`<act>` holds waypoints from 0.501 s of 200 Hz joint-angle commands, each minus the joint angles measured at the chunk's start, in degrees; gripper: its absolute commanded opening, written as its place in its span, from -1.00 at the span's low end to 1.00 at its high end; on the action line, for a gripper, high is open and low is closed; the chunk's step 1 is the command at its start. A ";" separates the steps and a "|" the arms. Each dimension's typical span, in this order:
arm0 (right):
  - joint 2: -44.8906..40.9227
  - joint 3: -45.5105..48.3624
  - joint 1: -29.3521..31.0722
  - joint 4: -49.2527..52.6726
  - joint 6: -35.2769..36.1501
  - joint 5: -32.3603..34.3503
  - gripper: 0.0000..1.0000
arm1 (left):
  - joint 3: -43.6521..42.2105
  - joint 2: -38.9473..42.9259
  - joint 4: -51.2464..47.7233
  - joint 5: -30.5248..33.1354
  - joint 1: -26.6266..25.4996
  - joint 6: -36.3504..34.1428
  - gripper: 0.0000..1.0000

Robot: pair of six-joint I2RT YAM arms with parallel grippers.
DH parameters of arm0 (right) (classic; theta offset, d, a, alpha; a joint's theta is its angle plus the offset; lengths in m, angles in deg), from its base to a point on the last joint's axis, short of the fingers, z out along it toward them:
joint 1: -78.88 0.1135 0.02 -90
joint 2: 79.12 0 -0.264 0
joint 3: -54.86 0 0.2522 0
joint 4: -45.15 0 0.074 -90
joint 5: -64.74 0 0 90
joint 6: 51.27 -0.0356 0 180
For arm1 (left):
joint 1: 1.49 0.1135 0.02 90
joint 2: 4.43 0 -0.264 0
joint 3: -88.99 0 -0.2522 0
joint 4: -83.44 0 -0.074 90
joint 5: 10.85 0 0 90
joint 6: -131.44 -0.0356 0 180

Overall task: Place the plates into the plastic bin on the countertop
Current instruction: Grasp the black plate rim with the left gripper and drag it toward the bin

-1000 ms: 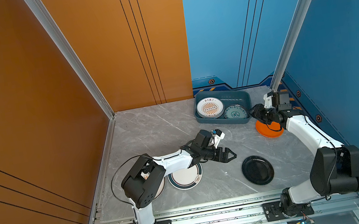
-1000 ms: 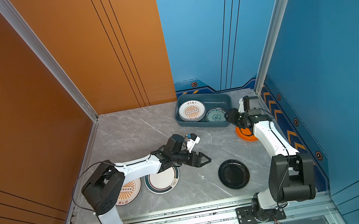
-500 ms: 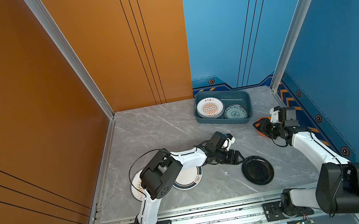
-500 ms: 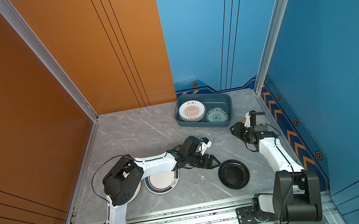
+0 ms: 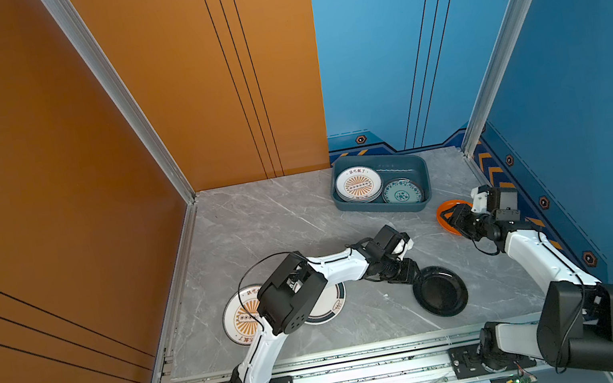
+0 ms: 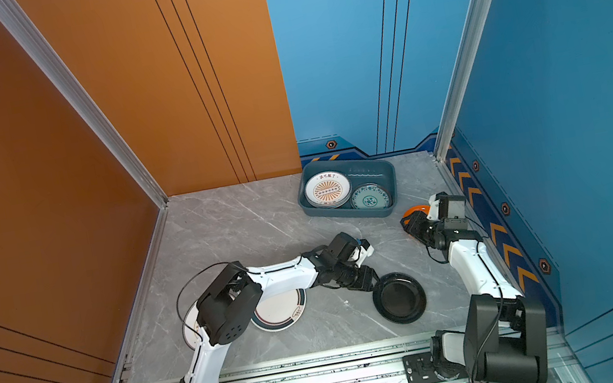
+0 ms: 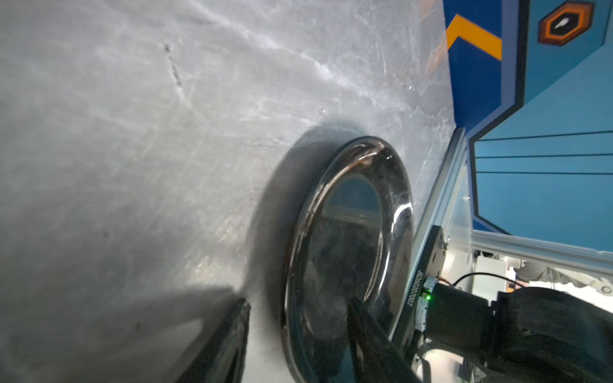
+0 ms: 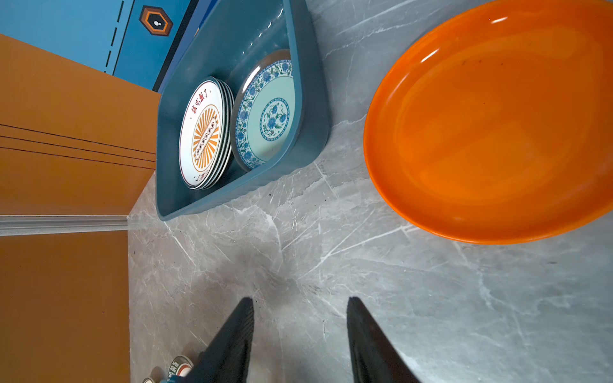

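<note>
- In both top views: plastic bin (image 5: 379,205) sits at 1 o'clock on the counter (image 5: 260,229). It holds a sunburst stack (image 5: 358,184) and a teal patterned plate (image 5: 401,191).
- Not yet in: black plate (image 5: 440,291) at 5 o'clock, orange plate (image 5: 451,205) at 3 o'clock by the blue wall, and white sunburst plate (image 5: 240,321) plus ring-emblem plate (image 5: 328,307) at 7 o'clock under the left arm.
- Left wrist: left claw (image 7: 298,301) is part open and straddles the black plate's (image 7: 348,232) rim. One finger is over the well, the other out on the counter with a gap. No pinch yet.
- My read: the step is grasping the black plate. Next: close on the rim, lift, carry toward 1 o'clock.
- Right wrist: right claw (image 8: 300,300) is half open and empty over bare counter. The orange plate (image 8: 497,126) lies ahead, untouched.
- Room: clear lane from black plate to bin. Both bin bays are occupied, so new plates must stack. The orange plate is clear of the wall.
</note>
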 commanded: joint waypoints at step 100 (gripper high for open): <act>-0.02 2.96 -0.34 -2.23 0.96 -1.03 -0.03 | 2.22 -2.85 -4.92 1.23 -0.82 -2.43 -0.62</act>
